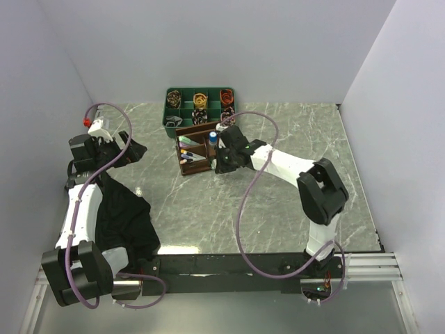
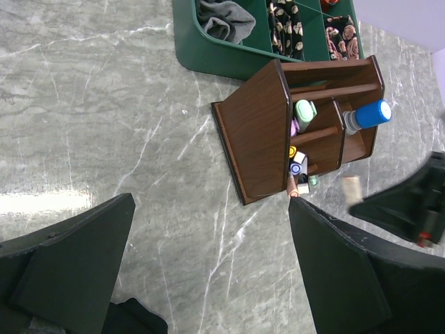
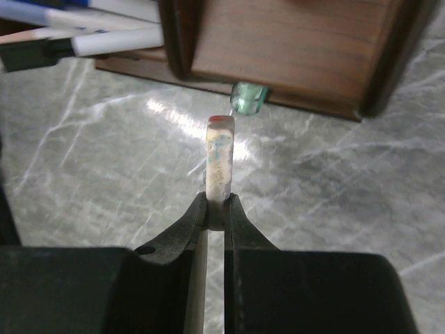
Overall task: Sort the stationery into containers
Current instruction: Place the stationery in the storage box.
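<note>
At twelve o'clock of our right claw (image 3: 215,209), pinching a pale flat bar (image 3: 220,156), stands the organiser (image 3: 278,49); we should lift over its wall before releasing; left claw (image 2: 210,202) gapes empty.

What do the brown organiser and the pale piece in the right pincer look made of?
The organiser seems wood or wood-look laminate, satin, with visible grain. The pale piece in the right pincer is matte and green-smudged, probably a rubber eraser.

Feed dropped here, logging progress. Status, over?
Left gripper open, away from the organiser. Right gripper shut on whitish flat piece, beside organiser, not yet in. Small green item at organiser's foot.
</note>
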